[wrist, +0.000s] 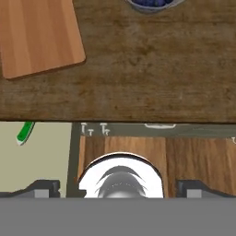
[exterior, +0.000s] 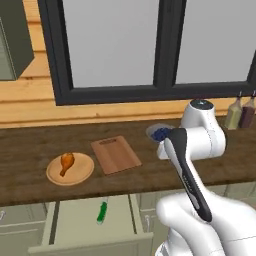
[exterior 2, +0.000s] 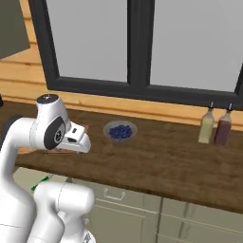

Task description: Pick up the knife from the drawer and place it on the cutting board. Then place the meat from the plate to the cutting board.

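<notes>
Knife [exterior: 102, 212]: small, bright green handle, short grey blade. It lies loose on the floor of the open drawer [exterior: 70, 220], below the desk [exterior: 30, 150] edge, apart from the cutting board [exterior: 115, 154]. Likely light, rigid, slick-handled; best taken across the handle at mid-length, clear of the blade. Gripper [wrist: 117, 190]: jaws wide apart, holding nothing, above the desk front, well right of the knife.

Cutting board [exterior: 115, 154] smooth reddish wood; plate [exterior: 70, 169] pale wood; counter [exterior: 30, 150] dark grained wood.

Green knife [exterior: 102, 211], reddish-brown cutting board [exterior: 115, 154], tan plate [exterior: 70, 169].
</notes>
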Motion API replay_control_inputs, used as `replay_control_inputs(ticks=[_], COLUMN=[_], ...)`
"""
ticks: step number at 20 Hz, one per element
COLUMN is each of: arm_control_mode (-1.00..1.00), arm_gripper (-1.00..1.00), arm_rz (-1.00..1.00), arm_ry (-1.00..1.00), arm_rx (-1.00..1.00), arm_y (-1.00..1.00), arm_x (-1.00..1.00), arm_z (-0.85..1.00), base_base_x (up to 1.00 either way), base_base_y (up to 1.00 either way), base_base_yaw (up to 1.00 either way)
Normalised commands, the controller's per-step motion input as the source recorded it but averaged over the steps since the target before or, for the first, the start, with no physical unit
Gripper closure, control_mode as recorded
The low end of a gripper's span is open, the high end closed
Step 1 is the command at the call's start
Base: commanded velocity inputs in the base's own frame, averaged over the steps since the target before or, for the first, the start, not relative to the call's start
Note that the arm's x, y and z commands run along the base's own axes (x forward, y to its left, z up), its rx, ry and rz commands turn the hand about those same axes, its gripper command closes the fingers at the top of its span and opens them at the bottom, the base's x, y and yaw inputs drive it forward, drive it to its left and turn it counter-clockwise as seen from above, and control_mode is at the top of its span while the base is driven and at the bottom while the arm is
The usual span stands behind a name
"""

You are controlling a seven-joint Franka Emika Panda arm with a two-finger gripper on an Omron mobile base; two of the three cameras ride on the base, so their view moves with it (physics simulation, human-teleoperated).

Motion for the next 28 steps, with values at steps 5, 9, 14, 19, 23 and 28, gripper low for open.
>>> replay_control_inputs(ticks=[5, 9, 14, 19, 23, 28], arm_control_mode=[1.0, 1.0, 1.0, 1.0, 1.0, 1.0], arm_gripper=[-1.0, -1.0, -1.0, -1.0, -1.0, -1.0], arm_rz=[0.0, 0.0, 0.0, 0.0, 0.0, 0.0], arm_ry=[0.0, 0.0, 0.0, 0.0, 0.0, 0.0], arm_rx=[0.0, 0.0, 0.0, 0.0, 0.0, 0.0], arm_y=[0.0, 0.0, 0.0, 0.0, 0.0, 0.0], arm_x=[0.0, 0.0, 0.0, 0.0, 0.0, 0.0], arm_z=[0.0, 0.0, 0.0, 0.0, 0.0, 0.0], base_base_x=[0.08, 0.34, 0.19, -0.13, 0.0, 0.19], base_base_y=[0.07, -0.44, -0.42, -0.34, -0.15, 0.04], base_base_yaw=[0.41, 0.53, 0.54, 0.47, 0.39, 0.29])
